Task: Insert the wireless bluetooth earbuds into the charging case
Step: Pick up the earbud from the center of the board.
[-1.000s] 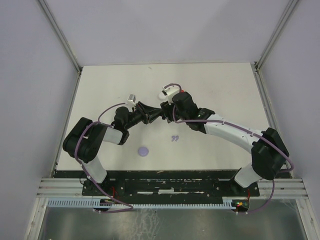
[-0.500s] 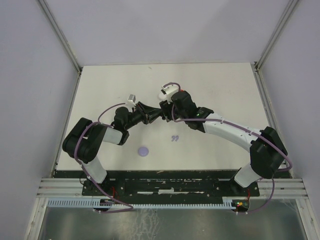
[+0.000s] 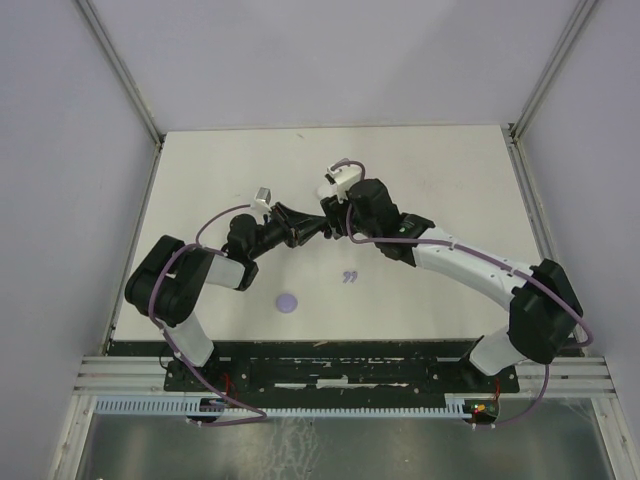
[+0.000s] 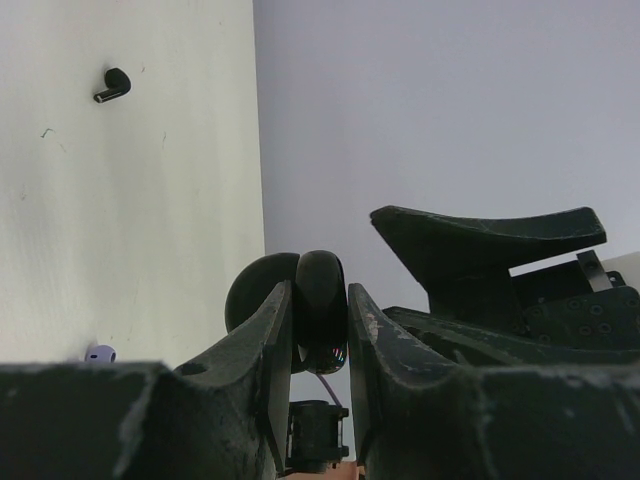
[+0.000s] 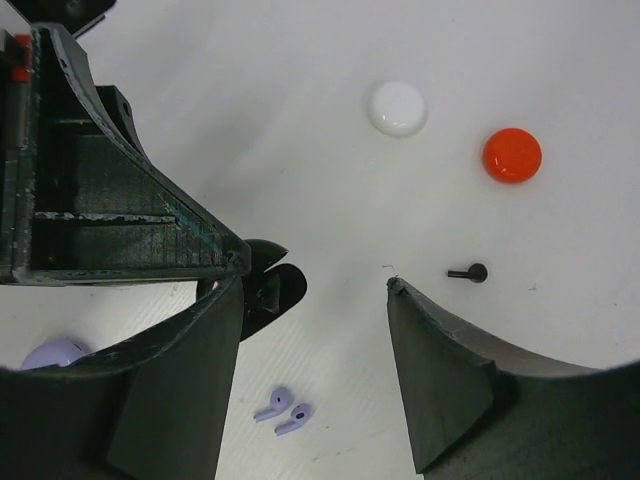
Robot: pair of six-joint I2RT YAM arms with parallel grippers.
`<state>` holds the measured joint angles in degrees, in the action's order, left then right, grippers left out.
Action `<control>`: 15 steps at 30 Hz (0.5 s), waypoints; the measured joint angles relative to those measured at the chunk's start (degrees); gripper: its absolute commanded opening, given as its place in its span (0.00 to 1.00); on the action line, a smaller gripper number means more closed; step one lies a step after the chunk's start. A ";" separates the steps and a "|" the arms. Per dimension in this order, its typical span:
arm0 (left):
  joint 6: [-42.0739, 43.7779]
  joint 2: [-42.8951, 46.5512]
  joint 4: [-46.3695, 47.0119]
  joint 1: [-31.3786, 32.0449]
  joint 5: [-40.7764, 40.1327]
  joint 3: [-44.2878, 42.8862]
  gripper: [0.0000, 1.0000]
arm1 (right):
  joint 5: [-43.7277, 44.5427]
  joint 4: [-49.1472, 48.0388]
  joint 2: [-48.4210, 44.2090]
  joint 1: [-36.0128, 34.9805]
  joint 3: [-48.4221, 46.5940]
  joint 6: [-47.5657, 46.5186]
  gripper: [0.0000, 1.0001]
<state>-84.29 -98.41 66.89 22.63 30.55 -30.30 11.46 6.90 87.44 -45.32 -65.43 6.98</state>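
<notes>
Grip status: the left gripper point(image 4: 320, 300) is clamped on the black charging case point(image 4: 321, 268). Both fingers press against the sides of the case and hold it clear of the table point(image 3: 450, 170), over the middle of the surface. The inside of the case cannot be seen in any view.

The right gripper point(image 5: 316, 282) has its jaws apart and holds nothing. It hangs tip to tip with the left gripper, and its fingers straddle bare surface just beside the case.

The lavender earbuds point(image 5: 282, 410) lie as a pair, side by side and almost touching. They rest on the surface just toward the near edge from the two grippers.

One black earbud point(image 5: 468, 272) lies alone on the surface, near the tip of one right-gripper finger. Past it, a white disc point(image 5: 397, 107) and a red disc point(image 5: 512, 155) lie flat, near each other but apart.

A lavender disc point(image 3: 288, 301) lies closer to the near edge, to the left of the lavender earbuds and apart from them.
</notes>
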 measured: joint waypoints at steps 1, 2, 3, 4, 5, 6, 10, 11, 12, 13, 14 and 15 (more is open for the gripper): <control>0.00 0.00 0.09 0.00 0.02 0.00 0.03 | -0.02 -0.17 -0.63 0.04 0.00 -0.04 0.68; 0.00 0.00 0.15 0.00 0.02 0.00 0.03 | 0.00 -0.28 -1.27 0.07 0.02 -0.17 0.68; 0.00 -0.02 0.22 0.00 0.02 0.00 0.03 | -0.02 -0.48 -2.12 0.07 0.04 -0.24 0.68; 0.00 -0.09 0.37 0.00 0.02 0.00 0.03 | 0.00 -0.52 -2.75 0.07 0.04 -0.31 0.68; 0.00 -0.17 0.55 0.00 0.02 0.00 0.03 | 0.00 -0.63 -3.50 0.07 0.04 -0.37 0.68; 0.00 -0.20 0.61 0.00 0.02 0.00 0.03 | 0.00 -0.68 -3.91 0.07 0.04 -0.37 0.68; 0.00 -0.22 0.90 0.00 0.02 0.00 0.03 | 0.37 -0.31 -4.48 0.07 0.04 -0.37 0.68; -0.02 -0.22 0.94 0.00 0.02 0.00 0.03 | 0.50 0.17 -4.48 0.07 0.04 -0.37 0.68; -0.02 -0.22 0.94 0.00 0.04 0.00 0.03 | 0.70 0.94 -4.48 0.07 0.04 -0.37 0.68; -0.02 -0.22 0.94 0.00 0.02 0.00 0.03 | 0.90 1.40 -4.48 0.07 0.04 -0.35 0.68; -0.02 -0.22 0.94 0.00 0.04 0.00 0.03 | 1.20 1.86 -4.48 0.07 0.04 -0.33 0.68; -0.02 -0.22 0.94 0.00 0.04 0.00 0.03 | 1.64 2.27 -4.48 0.07 0.07 -0.22 0.68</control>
<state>-84.31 -98.63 67.83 22.63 30.59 -30.30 13.10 9.17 82.96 -45.25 -65.36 6.76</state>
